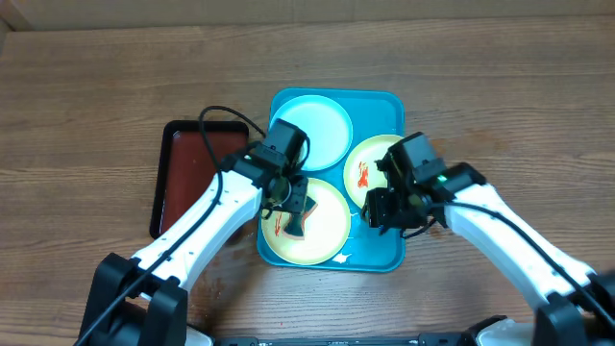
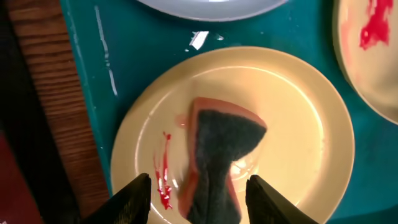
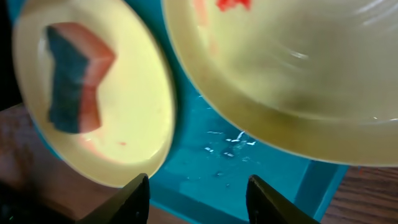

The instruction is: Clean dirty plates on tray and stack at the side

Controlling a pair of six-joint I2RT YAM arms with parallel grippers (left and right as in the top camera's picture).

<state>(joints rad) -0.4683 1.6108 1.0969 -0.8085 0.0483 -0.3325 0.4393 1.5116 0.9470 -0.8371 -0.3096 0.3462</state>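
The turquoise tray (image 1: 385,256) holds three plates. The white blue-rimmed plate (image 1: 312,130) lies at the back. A cream plate (image 1: 332,231) at the front left carries a dark green and pink sponge (image 2: 221,155) and a red smear (image 2: 165,177). A second cream plate (image 1: 365,173) at the right has a red smear (image 2: 373,28). My left gripper (image 2: 199,199) is open just above the sponge, its fingers on either side of it. My right gripper (image 3: 198,199) is open and empty over the tray's front right floor (image 3: 249,155), between the two cream plates (image 3: 124,118) (image 3: 298,81).
A dark red-brown tray (image 1: 183,168) with a black rim lies on the wooden table (image 1: 96,106) left of the turquoise tray, partly under my left arm. Water drops lie on the tray floor.
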